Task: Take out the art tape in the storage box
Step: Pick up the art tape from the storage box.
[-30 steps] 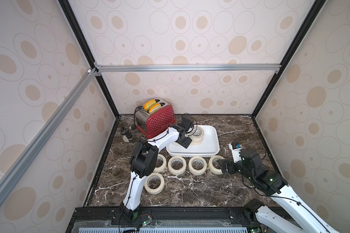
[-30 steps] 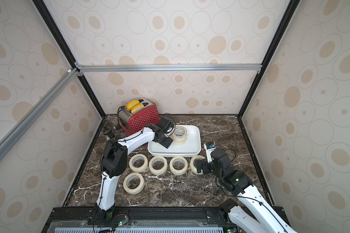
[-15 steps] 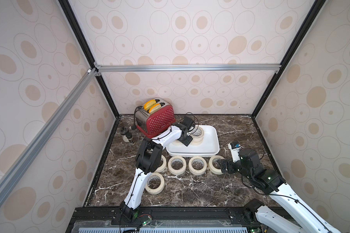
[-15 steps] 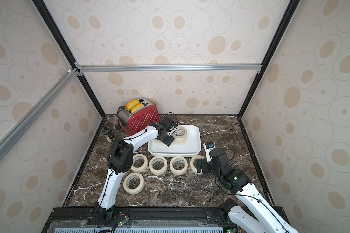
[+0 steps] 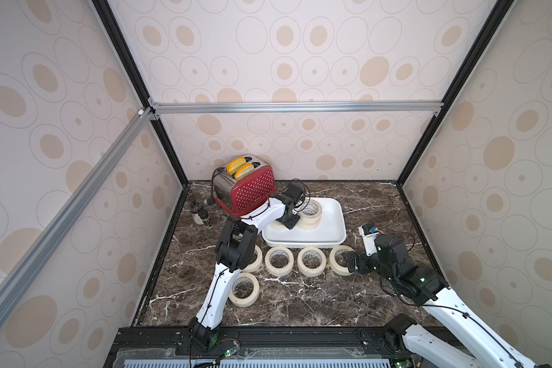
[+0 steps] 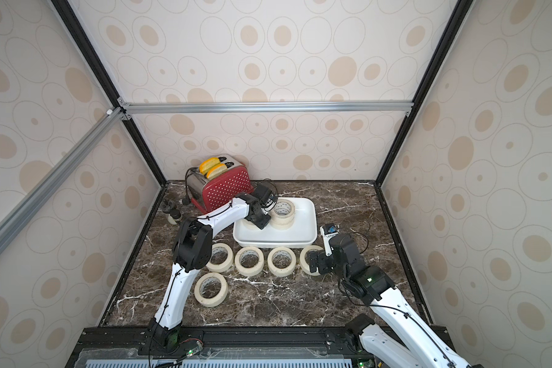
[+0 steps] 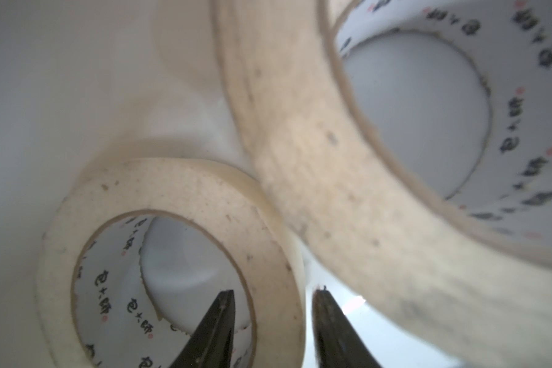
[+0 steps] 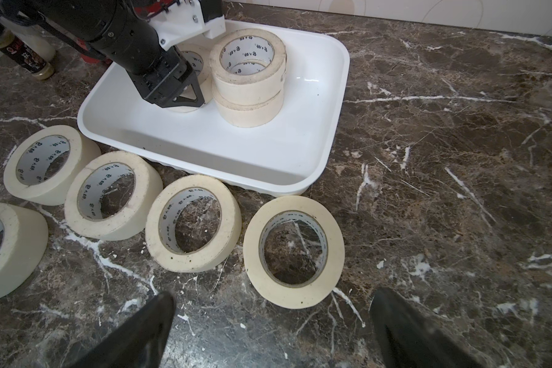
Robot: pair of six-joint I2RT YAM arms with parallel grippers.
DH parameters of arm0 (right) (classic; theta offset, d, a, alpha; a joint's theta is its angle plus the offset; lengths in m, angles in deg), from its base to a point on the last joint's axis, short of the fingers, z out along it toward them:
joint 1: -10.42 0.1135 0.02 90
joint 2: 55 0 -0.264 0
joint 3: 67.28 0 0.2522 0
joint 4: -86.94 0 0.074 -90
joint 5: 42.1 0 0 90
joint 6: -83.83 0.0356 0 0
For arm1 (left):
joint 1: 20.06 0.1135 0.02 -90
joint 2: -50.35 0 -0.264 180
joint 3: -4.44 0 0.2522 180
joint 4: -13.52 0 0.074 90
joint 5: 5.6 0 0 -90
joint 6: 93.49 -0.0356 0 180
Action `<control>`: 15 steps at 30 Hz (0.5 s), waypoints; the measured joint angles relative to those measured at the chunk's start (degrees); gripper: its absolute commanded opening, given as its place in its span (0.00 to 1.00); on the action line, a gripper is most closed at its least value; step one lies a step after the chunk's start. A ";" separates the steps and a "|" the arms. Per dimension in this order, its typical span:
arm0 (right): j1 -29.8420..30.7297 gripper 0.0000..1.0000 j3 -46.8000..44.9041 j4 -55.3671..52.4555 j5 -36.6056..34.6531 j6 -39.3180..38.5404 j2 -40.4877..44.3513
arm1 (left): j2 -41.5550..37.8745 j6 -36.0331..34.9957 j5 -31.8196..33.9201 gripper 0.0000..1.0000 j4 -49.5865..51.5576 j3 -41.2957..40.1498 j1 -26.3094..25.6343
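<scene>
My left gripper [image 7: 273,291] reached into the far left part of the storage box [image 5: 330,224]. Its fingers straddled the wall of one art tape roll [image 7: 179,191] lying flat there, one inside the ring and one outside; whether they pinched it I could not tell. Just to its right stood a stack of two rolls [image 8: 247,79]. My right gripper [image 8: 273,294] hung spread wide over the marble table [image 5: 300,306], near the rightmost of a row of four rolls [image 5: 311,261] beside the box's near rim. A fifth roll [image 5: 244,290] lay nearer, to the left.
</scene>
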 measured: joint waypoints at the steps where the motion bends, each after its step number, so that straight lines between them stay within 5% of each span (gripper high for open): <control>1: 0.00 1.00 0.00 0.02 0.00 0.02 -0.04 | 0.00 0.00 -0.02 0.35 0.00 0.00 0.00; 15: 0.00 1.00 0.00 0.28 0.02 0.42 -0.09 | -0.04 0.87 -1.75 0.10 0.35 0.35 0.28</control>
